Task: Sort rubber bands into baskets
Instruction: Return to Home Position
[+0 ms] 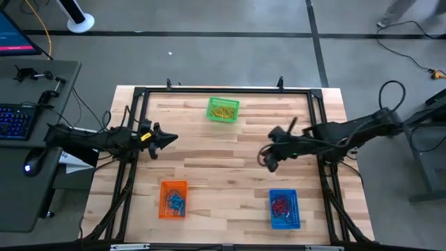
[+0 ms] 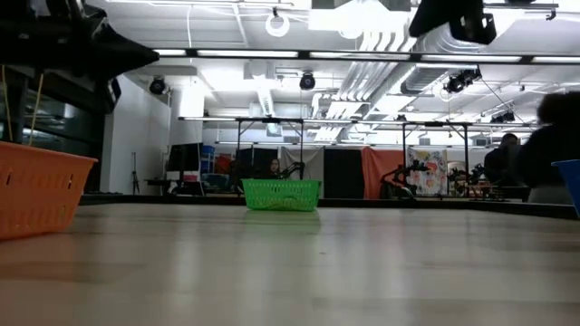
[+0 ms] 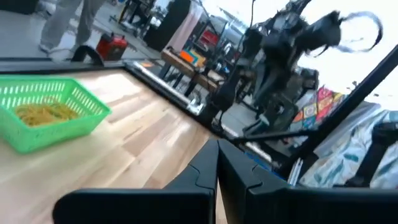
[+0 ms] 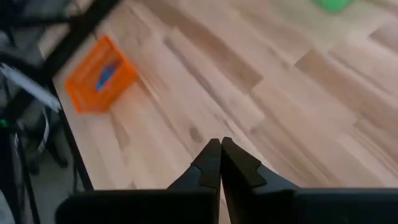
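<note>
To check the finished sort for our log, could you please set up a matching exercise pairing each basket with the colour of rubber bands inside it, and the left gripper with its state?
Things:
1. green basket
2. orange basket
3. blue basket
4. left gripper

Matches:
A. red rubber bands
B. shut, holding nothing
C. yellow rubber bands
D. blue rubber bands

Pairs: 1-C, 2-D, 3-A, 4-B
</note>
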